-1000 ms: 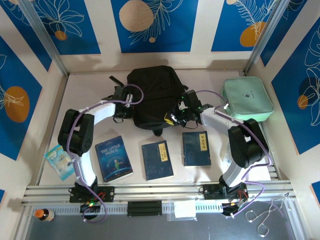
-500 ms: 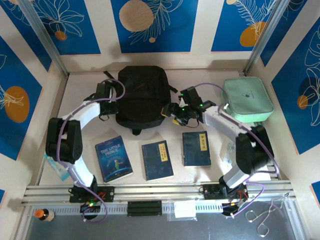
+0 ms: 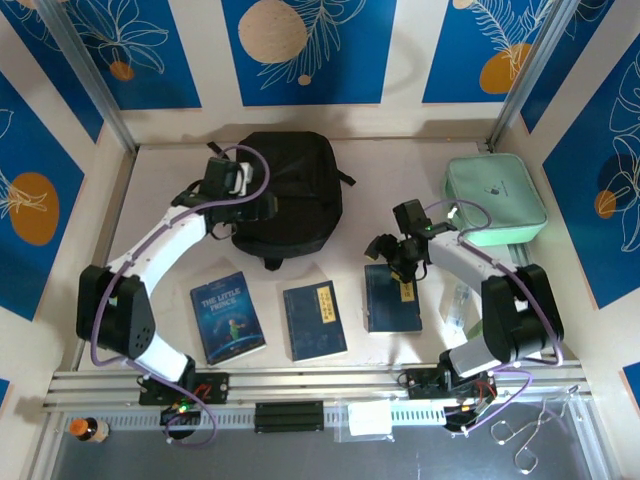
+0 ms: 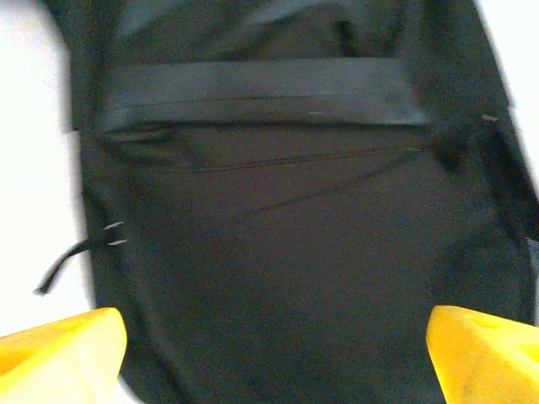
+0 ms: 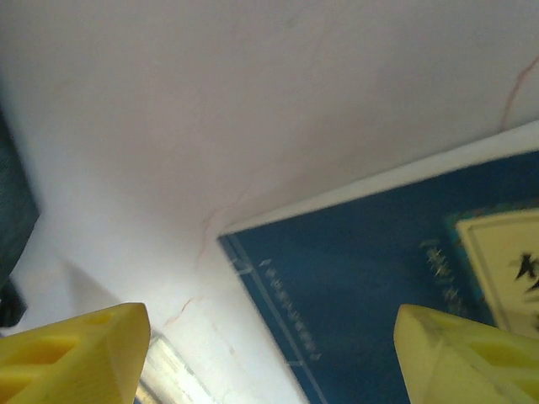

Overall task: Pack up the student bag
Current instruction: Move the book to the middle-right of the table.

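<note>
Three books line the white table's [image 3: 400,170] near side: a blue book titled "THE LITTLE PRINCE" [image 3: 228,316], a dark blue middle book [image 3: 315,320] and a dark blue right book [image 3: 392,300], their yellow labels unreadable. Behind them the large black soft fabric backpack [image 3: 300,180] lies flat under the left gripper [image 4: 274,345], its yellow fingers spread wide. The right gripper [image 5: 271,337], fingers also apart and empty, hangs above the right book's corner.

A Little Prince book [image 3: 228,317] lies left of the middle book [image 3: 315,320]. A darker book [image 3: 392,297] lies right of it. A mint-green pouch [image 3: 495,198] sits farther right, toward the back.
</note>
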Robot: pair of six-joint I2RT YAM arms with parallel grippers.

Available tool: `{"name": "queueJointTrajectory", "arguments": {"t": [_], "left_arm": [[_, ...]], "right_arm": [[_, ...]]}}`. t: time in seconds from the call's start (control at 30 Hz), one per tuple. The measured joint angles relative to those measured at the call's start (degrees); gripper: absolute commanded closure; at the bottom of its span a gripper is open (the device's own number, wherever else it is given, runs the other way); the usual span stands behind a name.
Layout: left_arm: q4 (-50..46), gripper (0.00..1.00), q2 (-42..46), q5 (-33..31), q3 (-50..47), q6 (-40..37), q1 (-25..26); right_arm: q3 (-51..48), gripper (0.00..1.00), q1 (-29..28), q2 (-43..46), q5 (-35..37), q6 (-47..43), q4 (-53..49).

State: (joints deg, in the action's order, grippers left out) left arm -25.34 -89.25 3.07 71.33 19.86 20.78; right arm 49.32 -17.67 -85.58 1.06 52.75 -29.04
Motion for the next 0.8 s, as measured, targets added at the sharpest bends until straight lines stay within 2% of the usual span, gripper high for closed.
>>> {"name": "queueJointTrajectory", "arguments": {"t": [0.07, 0.27, 0.57, 0.73, 0.8], "left_arm": [[0.2, 0.0, -1.5, 1.4, 2.4, 0.9, 3.4], [2.3, 0.02, -6.3, 5.0, 6.2, 6.2, 10.3], [5.7, 0.07, -15.5, 8.7, 11.5, 15.0, 18.2], [6.9, 0.1, -20.2, 9.0, 14.9, 18.8, 22.3], [7.0, 0.14, -22.5, 9.0, 16.5, 19.8, 23.5]], "right_arm": [[0.0, 0.23, 1.0, -2.3, -0.2, 0.3, 1.0], [2.2, 0.25, 3.2, -7.0, -1.3, 1.4, 3.2], [15.5, 0.3, 7.4, -18.9, -2.6, 1.2, 7.6], [16.4, 0.31, 10.4, -18.7, -3.1, -1.3, 7.9], [15.3, 0.38, 11.6, -16.8, -3.3, -2.5, 7.7]]}}
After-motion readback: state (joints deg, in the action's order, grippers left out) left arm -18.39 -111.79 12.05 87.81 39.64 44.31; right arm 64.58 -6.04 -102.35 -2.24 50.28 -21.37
